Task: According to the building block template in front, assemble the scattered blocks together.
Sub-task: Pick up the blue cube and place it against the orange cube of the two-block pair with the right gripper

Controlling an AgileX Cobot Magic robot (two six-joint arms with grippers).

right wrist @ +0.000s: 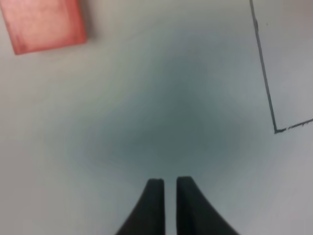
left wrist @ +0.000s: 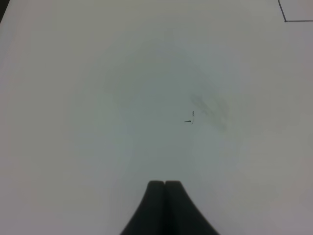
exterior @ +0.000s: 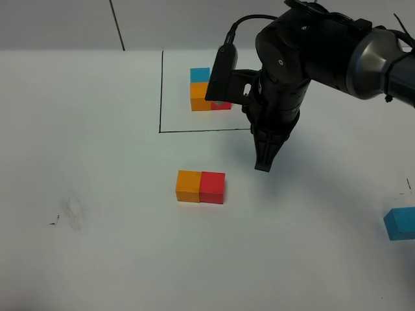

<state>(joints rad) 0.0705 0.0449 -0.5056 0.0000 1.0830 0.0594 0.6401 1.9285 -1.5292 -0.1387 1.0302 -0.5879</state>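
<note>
Near the middle of the exterior high frame, a small matte orange cube (exterior: 188, 185) and a small matte red cube (exterior: 212, 187) sit side by side on the white table (exterior: 97, 129). They touch, with the orange one on the left. Well apart from them, at the right edge of the frame, lies a small matte sky-blue cube (exterior: 400, 223), partly cut off by the border.

Toward the upper centre stands the L-shaped template cluster of three cubes (exterior: 200, 96). Sky-blue is at the top, orange below it, and red beside the orange on the right, mostly hidden behind the arm. A thin black hand-drawn outline (exterior: 160, 91) frames the cluster on its left and lower sides.

The black right gripper (exterior: 262, 165) points down just below the outline's lower line, up and to the right of the red cube and apart from it. Its wrist view shows the jaws drawn almost together with only a sliver between them, pinching nothing.

The black left gripper (left wrist: 165, 205) has its jaws pressed together and holds nothing. It hangs over bare table near a faint grey smudge (left wrist: 210, 107) and a tiny black mark (left wrist: 190, 120).
</note>
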